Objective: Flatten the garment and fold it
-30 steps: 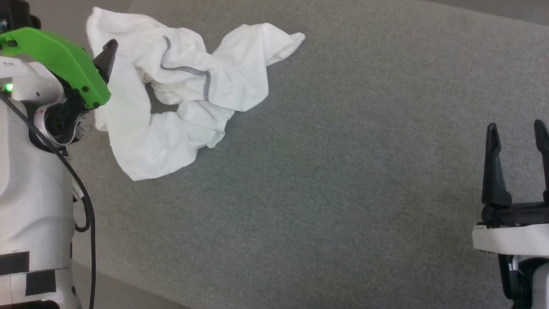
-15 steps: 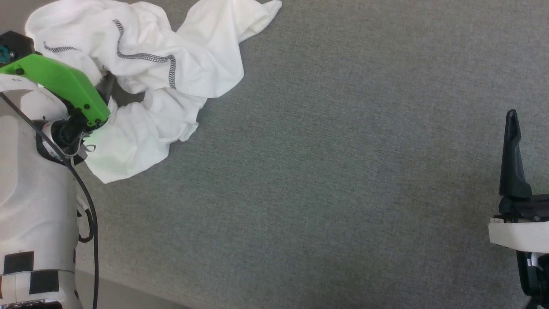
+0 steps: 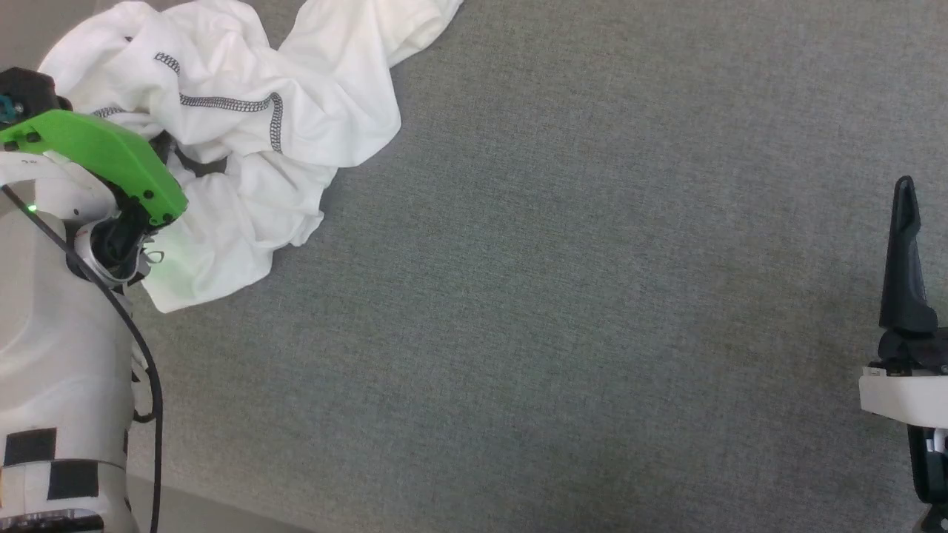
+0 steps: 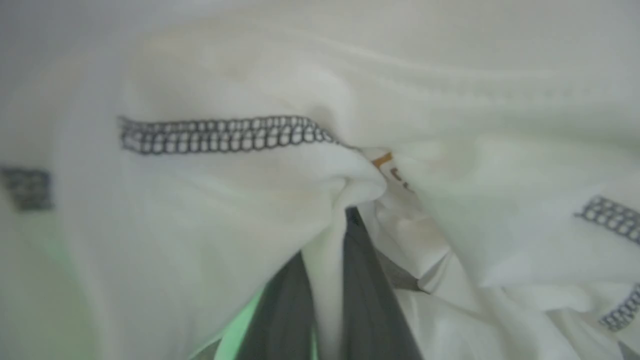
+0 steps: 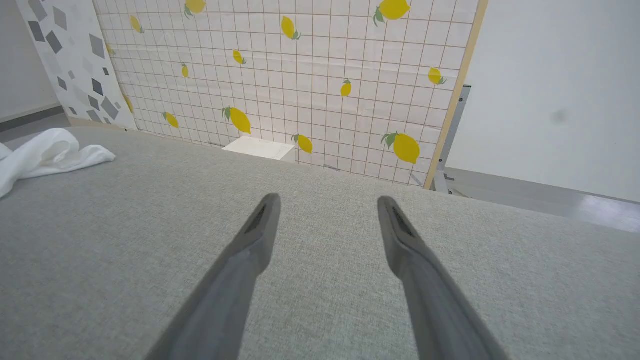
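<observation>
The garment (image 3: 252,126) is a white shirt with dark grey stitched seams, lying crumpled at the table's far left. My left gripper (image 3: 167,145), under its green cover, reaches into the folds near the neck opening. In the left wrist view the left gripper (image 4: 327,235) has its two dark fingers (image 4: 365,280) close together, shut on a pinched fold of the garment (image 4: 225,200) beside a small label (image 4: 390,167). My right gripper (image 5: 327,202) hovers open over bare table at the far right, holding nothing. One of its fingers (image 3: 905,259) shows in the head view. A sleeve end of the garment (image 5: 45,152) lies far to its left.
A grey fabric-covered table (image 3: 563,296) spreads wide between the two arms. Its near edge (image 3: 222,514) runs along the bottom left. My white body and a black cable (image 3: 148,385) stand at the left. Beyond the far edge are a lemon-patterned panel (image 5: 300,75) and a white box (image 5: 259,148).
My left gripper has pushed deeper into the garment and closed on a fold of it. The head camera has shifted. The right gripper stays open.
</observation>
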Available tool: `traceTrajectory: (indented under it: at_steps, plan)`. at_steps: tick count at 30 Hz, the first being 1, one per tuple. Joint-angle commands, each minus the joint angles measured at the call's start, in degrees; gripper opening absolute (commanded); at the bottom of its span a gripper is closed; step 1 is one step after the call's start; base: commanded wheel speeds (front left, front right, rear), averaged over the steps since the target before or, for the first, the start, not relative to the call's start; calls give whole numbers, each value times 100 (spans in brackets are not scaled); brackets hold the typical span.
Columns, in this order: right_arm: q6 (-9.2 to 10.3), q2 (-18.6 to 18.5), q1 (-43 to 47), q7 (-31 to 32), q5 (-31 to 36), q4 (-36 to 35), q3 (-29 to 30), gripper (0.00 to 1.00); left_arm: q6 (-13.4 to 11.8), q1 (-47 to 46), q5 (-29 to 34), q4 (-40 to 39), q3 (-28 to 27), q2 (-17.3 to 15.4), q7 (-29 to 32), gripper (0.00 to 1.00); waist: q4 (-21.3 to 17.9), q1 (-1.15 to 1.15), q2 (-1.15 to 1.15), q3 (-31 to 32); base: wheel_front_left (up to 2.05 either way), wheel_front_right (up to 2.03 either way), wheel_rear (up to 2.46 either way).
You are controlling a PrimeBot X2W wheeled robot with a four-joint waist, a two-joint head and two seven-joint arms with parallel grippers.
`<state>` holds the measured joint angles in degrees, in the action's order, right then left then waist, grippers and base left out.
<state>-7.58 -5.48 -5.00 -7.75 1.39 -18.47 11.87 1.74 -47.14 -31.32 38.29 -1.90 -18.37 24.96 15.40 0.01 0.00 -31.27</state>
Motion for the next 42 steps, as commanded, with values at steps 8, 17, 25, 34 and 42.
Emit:
traceTrajectory:
  at_steps: [8, 17, 25, 34, 42]
  plan:
    - [9, 115, -91, -210, -101, 318, -68, 100, 314, -344, -110, 65, 72, -233, -143, 0, 28, -1, 0, 630, 0, 0, 0]
    - [9, 246, -3, -490, -252, 852, -165, 100, 470, -661, -4, -656, 331, -512, -220, 0, -42, -1, 0, 1456, 0, 0, 0]
    - [9, 258, 189, -680, -747, 1368, -192, 100, 522, -987, -19, -1532, 714, -466, 99, 0, -176, -1, 0, 2220, 0, 0, 0]
    - [9, 259, 250, -722, -1069, 1567, -214, 100, 458, -1548, -83, -2405, 1040, 56, 172, 0, -424, -1, 0, 2619, 0, 0, 0]
    - [9, 259, 275, -724, -1181, 1571, -257, 100, 365, -2191, -333, -2603, 1273, 853, 54, 0, -716, -1, 0, 2762, 0, 0, 0]
